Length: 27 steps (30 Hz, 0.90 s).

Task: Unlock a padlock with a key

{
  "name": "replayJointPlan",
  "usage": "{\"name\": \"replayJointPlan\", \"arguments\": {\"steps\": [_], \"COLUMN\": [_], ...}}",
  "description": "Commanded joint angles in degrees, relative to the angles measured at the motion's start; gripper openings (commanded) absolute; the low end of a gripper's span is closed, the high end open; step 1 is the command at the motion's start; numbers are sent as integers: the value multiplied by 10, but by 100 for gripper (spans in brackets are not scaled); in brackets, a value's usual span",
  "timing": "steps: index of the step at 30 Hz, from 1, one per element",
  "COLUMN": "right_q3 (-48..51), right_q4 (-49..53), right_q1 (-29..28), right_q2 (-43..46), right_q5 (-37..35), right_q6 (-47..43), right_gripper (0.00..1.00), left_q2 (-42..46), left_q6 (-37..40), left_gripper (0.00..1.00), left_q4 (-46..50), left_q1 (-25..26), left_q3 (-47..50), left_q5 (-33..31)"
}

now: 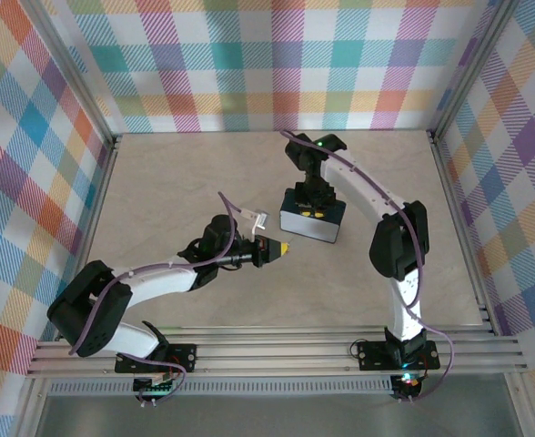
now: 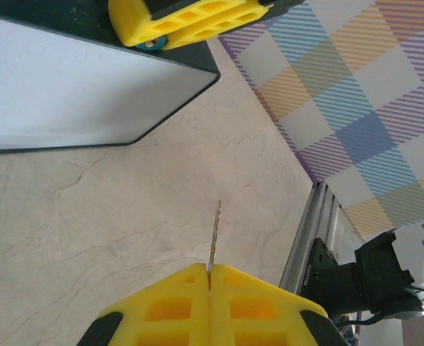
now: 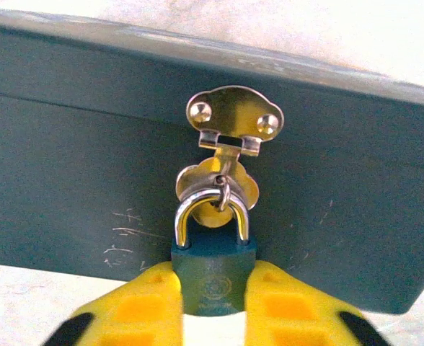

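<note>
A dark teal box (image 3: 68,144) sits on a pale marbled surface (image 2: 89,216), with a small padlock (image 3: 213,259) attached to the brass hasp (image 3: 233,119) on its upward-facing side. The padlock's steel shackle (image 3: 185,216) is closed through the hasp loop. The right hand (image 3: 213,285) has its yellow fingers clamped on either side of the padlock body. The left hand (image 2: 210,277) is a little way off from the box. Its fingers are pressed together on a thin key (image 2: 214,234), and only the narrow blade pokes out ahead of them. The keyway cannot be seen. It is likely on the bottom end of the padlock, between the right hand's fingers, so the key may find little room to enter there. The blade is gripped near one end only, so it could twist or slide in the fingers if it meets the lock body instead of the slot. A sideways push from the key could drag the padlock, tug the hasp and shift the light box across the surface. Turning the key against a loose hold could spin the padlock rather than release the shackle.
</note>
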State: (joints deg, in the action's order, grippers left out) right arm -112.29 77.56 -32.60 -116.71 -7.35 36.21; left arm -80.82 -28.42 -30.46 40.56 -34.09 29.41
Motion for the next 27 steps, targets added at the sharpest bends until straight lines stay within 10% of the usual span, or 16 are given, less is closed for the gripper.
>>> {"name": "replayJointPlan", "arguments": {"steps": [1, 15, 20, 27], "right_q3": [40, 297, 259, 101], "right_q4": [4, -173, -152, -58], "right_q1": [-1, -32, -32, -10], "right_q2": [2, 146, 174, 137], "right_q5": [36, 117, 83, 7], "right_q6": [6, 102, 59, -74], "right_gripper": [6, 0, 0, 28], "left_q2": [18, 25, 38, 47], "left_q6": [17, 7, 7, 13], "left_gripper": [0, 0, 0, 0], "left_q4": [2, -39, -31, -9], "left_q1": [-6, -6, -5, -3], "left_q3": [13, 61, 65, 50], "left_q5": [-3, 0, 0, -1]}}
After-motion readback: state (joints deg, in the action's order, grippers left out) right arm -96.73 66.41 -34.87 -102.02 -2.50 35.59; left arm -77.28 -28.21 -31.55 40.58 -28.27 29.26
